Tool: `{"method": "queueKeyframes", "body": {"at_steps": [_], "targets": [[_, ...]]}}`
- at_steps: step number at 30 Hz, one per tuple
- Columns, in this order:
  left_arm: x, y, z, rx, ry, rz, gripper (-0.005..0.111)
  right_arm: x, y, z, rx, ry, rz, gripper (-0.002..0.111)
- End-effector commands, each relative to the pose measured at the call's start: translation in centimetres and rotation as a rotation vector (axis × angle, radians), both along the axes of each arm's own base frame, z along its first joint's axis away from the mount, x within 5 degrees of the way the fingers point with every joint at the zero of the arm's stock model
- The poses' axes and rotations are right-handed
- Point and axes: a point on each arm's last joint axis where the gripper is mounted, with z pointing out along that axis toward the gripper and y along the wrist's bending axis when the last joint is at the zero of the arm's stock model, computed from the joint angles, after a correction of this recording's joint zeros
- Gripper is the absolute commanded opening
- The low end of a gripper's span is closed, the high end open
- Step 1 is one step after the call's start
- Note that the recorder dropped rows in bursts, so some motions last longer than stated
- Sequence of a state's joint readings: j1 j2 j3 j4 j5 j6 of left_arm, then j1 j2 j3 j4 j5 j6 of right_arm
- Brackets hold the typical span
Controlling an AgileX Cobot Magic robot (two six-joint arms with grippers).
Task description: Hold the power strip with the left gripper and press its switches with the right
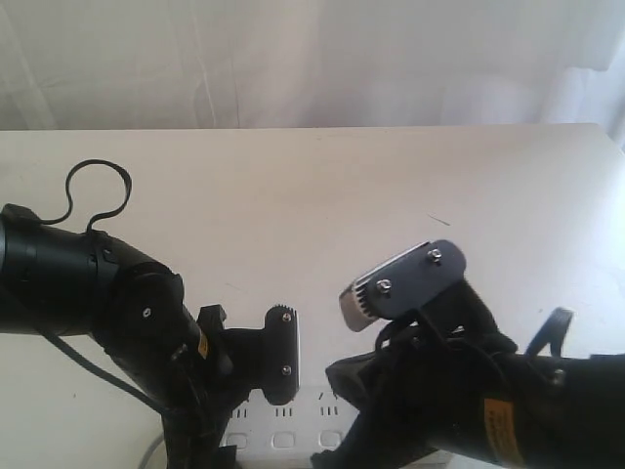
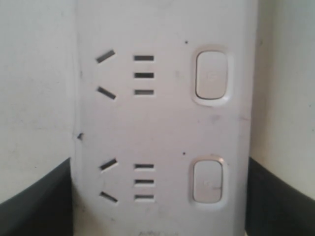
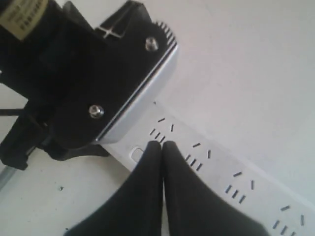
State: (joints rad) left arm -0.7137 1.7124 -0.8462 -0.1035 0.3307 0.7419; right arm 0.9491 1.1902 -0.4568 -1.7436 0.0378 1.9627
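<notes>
The white power strip [image 2: 167, 128] lies on the table, only a short part of it [image 1: 283, 430] showing at the bottom edge of the exterior view. My left gripper [image 2: 160, 164] straddles it, its dark fingers [image 2: 39, 201] pressed against both long sides, shut on the strip. Two white switches [image 2: 211, 76] sit beside the outlet slots. My right gripper [image 3: 162, 145] is shut, fingertips together well above the strip, not touching it. Its silver-grey block [image 1: 405, 281] stands above.
The pale table [image 1: 342, 195] stretches back to a white curtain [image 1: 312, 59]. The left arm's looped black cable [image 1: 98, 191] stands up at the left. The left gripper's screwed finger plate [image 3: 123, 78] sits close beside the right fingertips.
</notes>
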Motion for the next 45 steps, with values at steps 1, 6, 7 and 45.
{"method": "queueKeyframes", "body": {"at_steps": [1, 6, 7, 45], "targets": [[-1.1, 1.0, -1.4, 0.113, 0.076, -0.083, 0.0, -0.7, -1.9, -0.1, -0.015, -0.06, -0.027, 0.0], [-1.1, 0.9, -1.4, 0.11, 0.067, -0.093, 0.0, -1.2, -2.9, -1.4, -0.054, -0.05, -0.035, 0.0], [-1.0, 0.9, -1.4, 0.106, 0.062, -0.093, 0.0, -1.2, -2.8, -1.3, -0.059, -0.058, -0.028, 0.0], [-1.3, 0.9, -1.4, 0.103, 0.091, -0.08, 0.0, -0.8, -1.3, -3.7, -0.109, 0.1, -0.028, 0.0]]}}
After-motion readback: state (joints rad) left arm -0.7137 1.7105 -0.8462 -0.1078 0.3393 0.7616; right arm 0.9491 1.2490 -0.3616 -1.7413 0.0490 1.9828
